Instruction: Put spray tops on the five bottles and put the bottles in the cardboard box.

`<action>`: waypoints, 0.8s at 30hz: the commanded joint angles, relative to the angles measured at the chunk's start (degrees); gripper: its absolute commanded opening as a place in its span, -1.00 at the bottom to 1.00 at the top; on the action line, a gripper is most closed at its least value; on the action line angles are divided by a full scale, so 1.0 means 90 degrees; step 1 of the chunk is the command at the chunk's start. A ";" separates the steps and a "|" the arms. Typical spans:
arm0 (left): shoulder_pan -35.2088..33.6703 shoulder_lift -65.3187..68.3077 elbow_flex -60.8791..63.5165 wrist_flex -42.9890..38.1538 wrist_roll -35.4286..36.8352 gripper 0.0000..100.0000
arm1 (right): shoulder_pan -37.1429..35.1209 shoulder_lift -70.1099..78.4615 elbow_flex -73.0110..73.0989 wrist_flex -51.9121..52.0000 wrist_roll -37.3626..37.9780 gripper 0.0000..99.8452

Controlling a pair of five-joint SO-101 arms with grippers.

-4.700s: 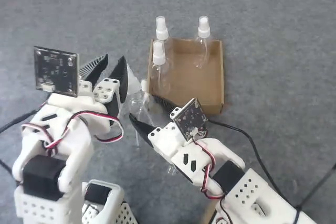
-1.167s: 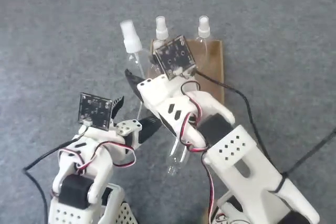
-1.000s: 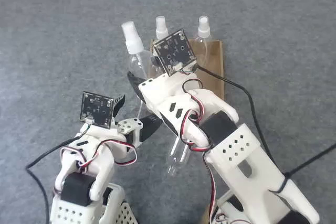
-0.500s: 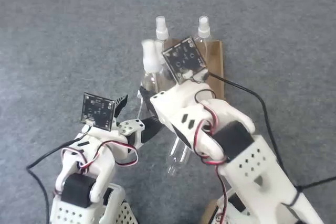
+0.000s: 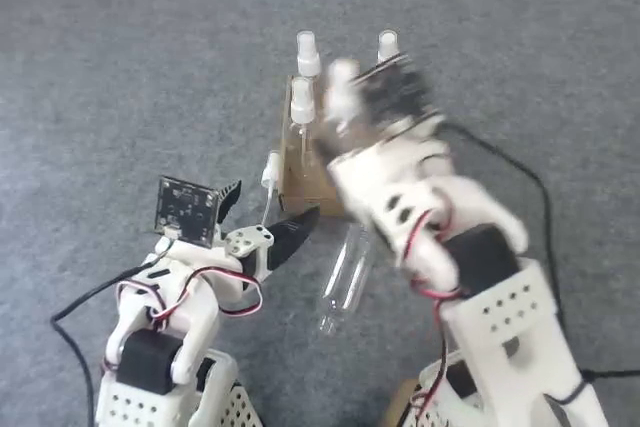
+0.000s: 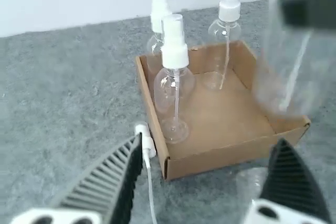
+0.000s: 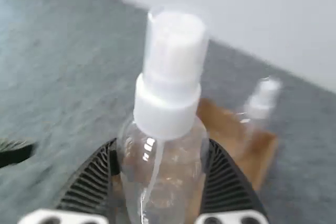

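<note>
Cardboard box (image 6: 210,158) on grey desk (image 5: 120,77), topped bottle (image 6: 173,77) standing inside, right claw (image 7: 160,156) gripping a second bottle (image 7: 168,103) over it, left claw (image 6: 209,141) wide by a loose spray top (image 6: 144,145), capless bottle (image 5: 345,272) lying nearby.

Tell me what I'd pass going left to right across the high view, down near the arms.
Left arm's camera board → loose spray top → clear bottle lying on its side → right arm.
</note>
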 commanded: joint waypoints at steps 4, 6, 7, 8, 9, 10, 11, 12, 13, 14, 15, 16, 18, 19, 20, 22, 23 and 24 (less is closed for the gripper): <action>-0.0020 -0.0068 0.0122 -0.0283 -0.0205 -0.49 | 0.1538 0.0601 -0.0147 -0.1255 0.0088 -0.99; -0.0156 -0.0068 0.0181 -0.0352 -0.0225 -0.61 | 0.1695 0.0894 0.0127 -0.1753 0.0078 -0.99; -0.0293 -0.0068 0.0200 -0.0440 -0.0225 -0.68 | 0.1753 0.1031 0.0293 -0.2037 0.0078 -0.99; -0.0498 -0.0068 0.0210 -0.0537 -0.0225 -0.76 | 0.1802 0.1118 0.0469 -0.2339 0.0068 -0.99; -0.0723 -0.0068 0.0210 -0.0625 -0.0166 -0.85 | 0.1822 0.1216 0.0664 -0.2642 0.0068 -0.99; -0.0957 -0.0068 0.0210 -0.0713 -0.0147 -0.95 | 0.1822 0.1265 0.0889 -0.2955 0.0068 -0.99; -0.1153 -0.0068 0.0220 -0.0772 -0.0078 -1.00 | 0.1812 0.1294 0.1123 -0.3228 0.0068 -0.99; -0.1289 -0.0068 0.0220 -0.0801 0.0010 -0.97 | 0.1773 0.1304 0.1348 -0.3482 0.0068 -0.99; -0.1397 -0.0068 0.0220 -0.0821 0.0117 -0.97 | 0.1763 0.1314 0.1563 -0.3717 0.0068 -0.99; -0.1426 -0.0068 0.0220 -0.0821 0.0176 -0.98 | 0.1734 0.1353 0.1739 -0.3941 0.0049 -0.99; -0.1416 -0.0068 0.0220 -0.0821 0.0186 -0.98 | 0.1705 0.1372 0.1895 -0.4195 -0.0059 -0.99; -0.1407 -0.0068 0.0220 -0.0821 0.0195 -0.98 | 0.1675 0.1382 0.2061 -0.4469 -0.0225 -0.99; -0.1407 -0.0068 0.0220 -0.0821 0.0195 -0.98 | 0.1617 0.1382 0.2325 -0.4947 -0.0479 -0.99; -0.1407 -0.0068 0.0220 -0.0821 0.0195 -0.98 | 0.1568 0.1382 0.2413 -0.5133 -0.0527 -0.99; -0.1407 -0.0068 0.0220 -0.0821 0.0195 -0.98 | 0.1519 0.1392 0.2491 -0.5299 -0.0518 -0.99; -0.1407 -0.0068 0.0220 -0.0821 0.0195 -0.98 | 0.1451 0.1548 0.2559 -0.5553 -0.0518 -0.99; -0.1407 -0.0059 0.0220 -0.0821 0.0195 -0.98 | 0.1431 0.1685 0.2559 -0.5670 -0.0518 -0.99; -0.1407 -0.0049 0.0220 -0.0821 0.0195 -0.98 | 0.1431 0.1861 0.2549 -0.5807 -0.0518 -0.99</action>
